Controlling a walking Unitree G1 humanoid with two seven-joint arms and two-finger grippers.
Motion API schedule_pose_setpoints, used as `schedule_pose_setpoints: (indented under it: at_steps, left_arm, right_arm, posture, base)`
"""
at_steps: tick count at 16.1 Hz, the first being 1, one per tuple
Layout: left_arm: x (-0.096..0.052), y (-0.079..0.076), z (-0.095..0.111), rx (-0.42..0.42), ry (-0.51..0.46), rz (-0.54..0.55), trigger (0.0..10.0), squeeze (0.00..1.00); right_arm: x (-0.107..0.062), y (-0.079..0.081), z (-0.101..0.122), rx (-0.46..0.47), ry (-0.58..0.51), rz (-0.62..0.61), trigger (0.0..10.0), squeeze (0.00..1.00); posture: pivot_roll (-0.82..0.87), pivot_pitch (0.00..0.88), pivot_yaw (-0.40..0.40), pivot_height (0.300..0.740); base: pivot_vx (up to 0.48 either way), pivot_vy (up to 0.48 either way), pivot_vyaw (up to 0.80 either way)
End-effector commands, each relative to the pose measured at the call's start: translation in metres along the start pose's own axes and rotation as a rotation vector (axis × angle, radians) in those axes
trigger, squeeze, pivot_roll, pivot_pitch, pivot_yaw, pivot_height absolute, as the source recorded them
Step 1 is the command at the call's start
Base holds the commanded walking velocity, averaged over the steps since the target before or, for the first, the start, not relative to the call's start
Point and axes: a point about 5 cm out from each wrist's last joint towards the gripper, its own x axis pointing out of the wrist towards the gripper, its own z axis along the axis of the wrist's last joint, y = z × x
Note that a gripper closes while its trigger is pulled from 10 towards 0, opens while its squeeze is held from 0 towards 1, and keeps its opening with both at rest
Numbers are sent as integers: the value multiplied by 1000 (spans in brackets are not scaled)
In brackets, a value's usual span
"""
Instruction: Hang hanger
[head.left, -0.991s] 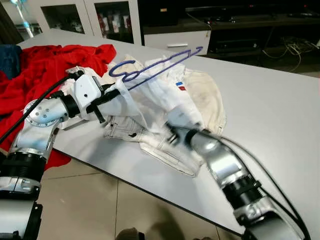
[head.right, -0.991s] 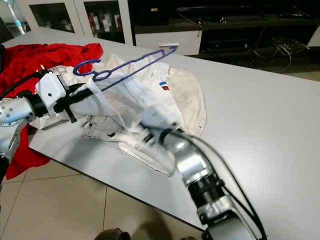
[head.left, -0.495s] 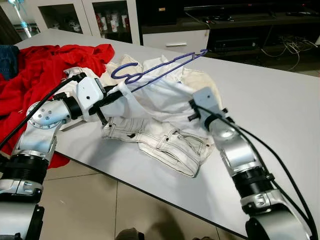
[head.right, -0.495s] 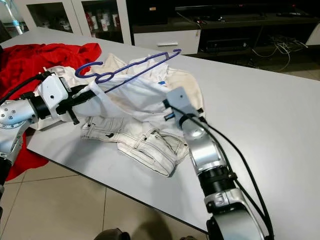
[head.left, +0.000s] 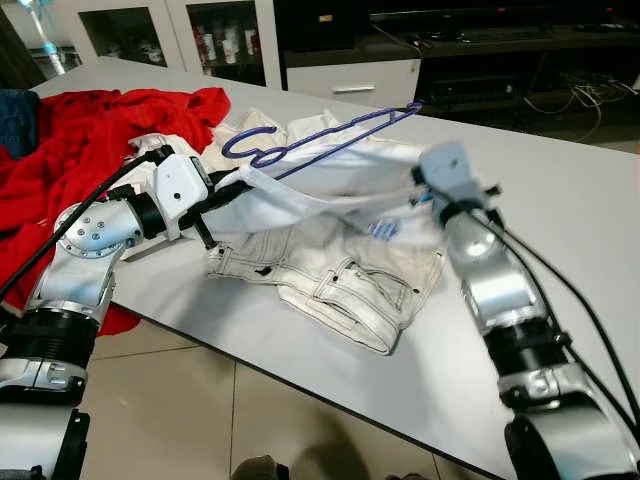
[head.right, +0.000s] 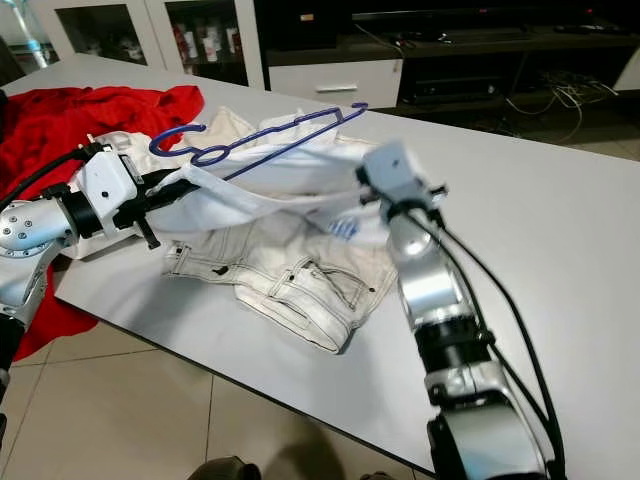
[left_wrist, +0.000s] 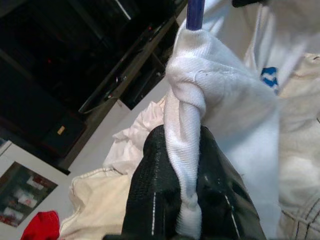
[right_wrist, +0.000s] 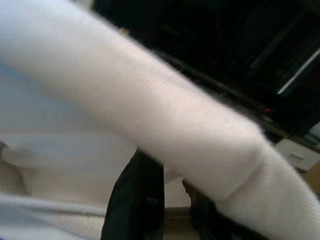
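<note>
A small blue-striped logo patch (head.left: 384, 229) is showing on the white knit shirt (head.left: 300, 195), its writing too small to read. The left gripper (left_wrist: 177, 175) is reaching in from the table's near edge, fingers clamped on a bunched fold of that shirt and the thin blue wire hanger (head.left: 318, 135). The hanger is held up tilted, partly inside the shirt, above the cream denim jeans (head.left: 330, 280) on the grey table (head.left: 560, 220). The right gripper (right_wrist: 165, 197), arm extended forward, is pinching the shirt's far side, stretching it. A red cloth (head.left: 70, 140) is lying to the left.

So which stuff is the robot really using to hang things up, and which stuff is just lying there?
Using:
- blue hanger
- white shirt, stretched between both grippers
- left gripper, shut on the shirt
- right gripper, at the shirt's other end

Just lying there:
- white jeans
- red cloth
- grey table
</note>
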Motion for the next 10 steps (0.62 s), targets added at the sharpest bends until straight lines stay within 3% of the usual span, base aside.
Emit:
schedule_pose_setpoints:
  at_steps: [1, 3, 4, 5, 7, 10]
  left_arm:
    - [-2, 5, 5, 22, -26, 32, 10000, 0]
    - [-2, 5, 7, 26, -43, 35, 10000, 0]
    - [-4, 1, 8, 14, -66, 5, 10000, 0]
    - [-6, -4, 8, -1, -71, -44, 10000, 0]
    - [-11, -15, 9, -39, -77, -157, 10000, 0]
    - [-17, -19, 11, -24, -85, -205, 10000, 0]
  right_arm:
    - [3, -12, 3, 10, -15, -52, 10000, 173]
    - [4, -13, 1, 66, -1, -23, 10000, 141]
    - [5, -14, 0, 129, -4, 15, 10000, 67]
    - [6, -18, 1, 130, -12, 15, 10000, 0]
    - [8, -26, 1, 144, -12, -1, 10000, 0]
    - [11, -38, 2, 155, -15, -28, 10000, 0]
  posture:
    - [161, 6, 66, 740]
    - [161, 6, 65, 740]
    - [161, 6, 63, 740]
    - [161, 8, 61, 740]
    - [161, 9, 60, 740]
    - [164, 10, 55, 740]
  base:
    - [0, 0, 0]
    - [0, 0, 0]
    - [0, 0, 0]
    - [0, 0, 0]
    - [0, 0, 0]
    - [0, 0, 0]
